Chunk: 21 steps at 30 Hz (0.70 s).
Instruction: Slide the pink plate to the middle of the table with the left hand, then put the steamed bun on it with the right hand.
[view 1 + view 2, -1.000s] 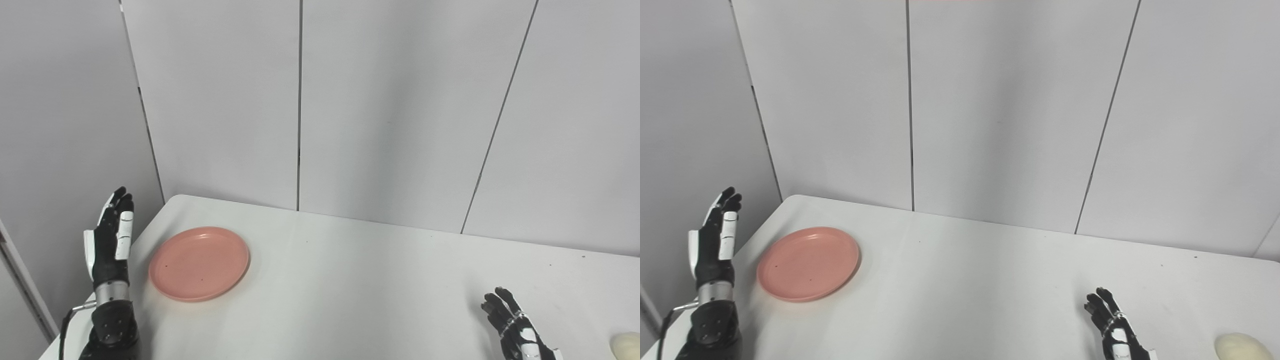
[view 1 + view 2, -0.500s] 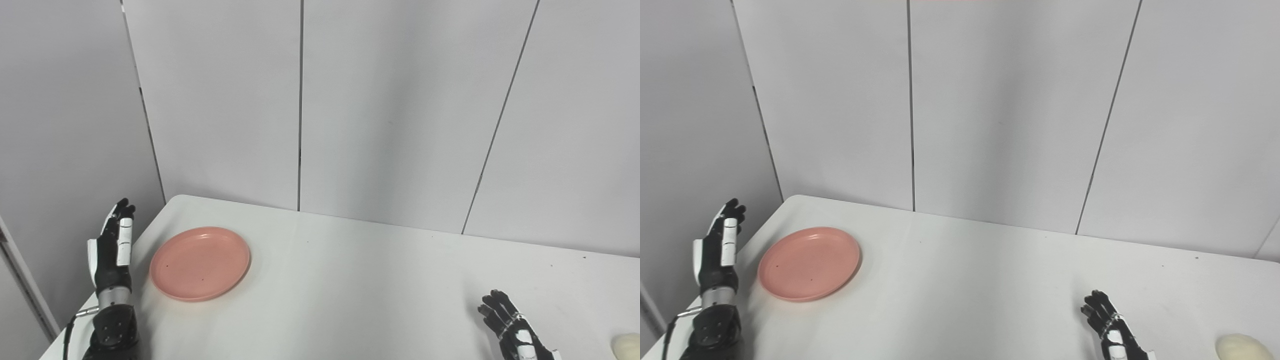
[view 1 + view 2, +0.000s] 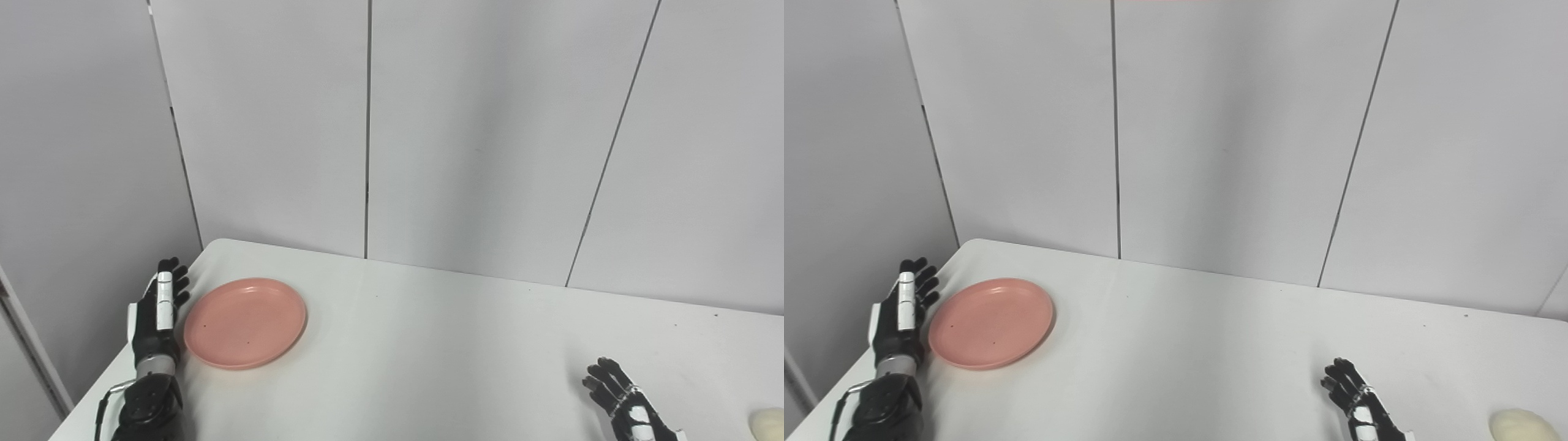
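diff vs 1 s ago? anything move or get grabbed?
Left hand came down and in toward the table, and now stands open right beside the plate's left rim; contact can't be told. Nothing grasped or released. Right hand edged slightly left, open and empty. Plate and bun stayed put; plate is not yet in the middle of the table.

You're looking at a left hand [image 3: 156, 309] in black with white plates along the back of the fingers and the outer edge. See the bright metal ring at the wrist, a dark forearm with small screws, and a thin black cable looping beside it. Your right hand [image 3: 1356, 401] shares the black-and-white scheme.
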Each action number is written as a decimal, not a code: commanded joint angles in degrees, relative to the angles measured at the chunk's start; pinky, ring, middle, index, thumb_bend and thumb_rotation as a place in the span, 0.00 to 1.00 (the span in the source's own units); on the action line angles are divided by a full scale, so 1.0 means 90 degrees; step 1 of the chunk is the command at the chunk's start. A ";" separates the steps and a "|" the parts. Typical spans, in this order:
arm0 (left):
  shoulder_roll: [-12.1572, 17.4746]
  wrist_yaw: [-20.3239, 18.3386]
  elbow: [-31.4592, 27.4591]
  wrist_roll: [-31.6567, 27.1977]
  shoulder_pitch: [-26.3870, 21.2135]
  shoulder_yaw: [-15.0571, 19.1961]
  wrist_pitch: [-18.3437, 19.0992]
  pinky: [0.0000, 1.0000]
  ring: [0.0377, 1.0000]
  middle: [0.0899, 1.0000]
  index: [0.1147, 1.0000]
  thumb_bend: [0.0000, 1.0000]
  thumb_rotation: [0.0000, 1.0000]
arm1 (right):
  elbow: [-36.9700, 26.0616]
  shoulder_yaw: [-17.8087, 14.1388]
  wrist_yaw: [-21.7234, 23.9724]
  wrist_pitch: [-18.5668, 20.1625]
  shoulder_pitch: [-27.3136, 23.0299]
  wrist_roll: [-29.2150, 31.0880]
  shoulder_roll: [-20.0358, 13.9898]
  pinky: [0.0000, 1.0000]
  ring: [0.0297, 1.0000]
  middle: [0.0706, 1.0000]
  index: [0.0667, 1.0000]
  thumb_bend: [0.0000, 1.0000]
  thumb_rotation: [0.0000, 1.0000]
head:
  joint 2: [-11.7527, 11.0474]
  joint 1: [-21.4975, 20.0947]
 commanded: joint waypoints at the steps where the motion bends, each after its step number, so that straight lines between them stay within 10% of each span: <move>1: 0.0161 -0.0207 -0.0258 -0.0056 -0.0136 -0.0024 0.0246 0.90 0.86 0.80 0.79 0.76 0.95 | 0.0316 -0.0002 0.0020 -0.0128 0.0436 -0.0019 0.0002 0.87 0.82 0.82 0.82 0.70 0.94 | 0.0004 0.0007; 21: 0.0084 -0.0306 -0.0610 0.0243 -0.0060 -0.0338 0.0717 0.95 0.84 0.76 0.77 0.79 0.93 | 0.0233 0.0027 0.0017 -0.0082 0.0442 -0.0100 0.0031 0.88 0.81 0.82 0.83 0.69 0.95 | 0.0066 -0.0069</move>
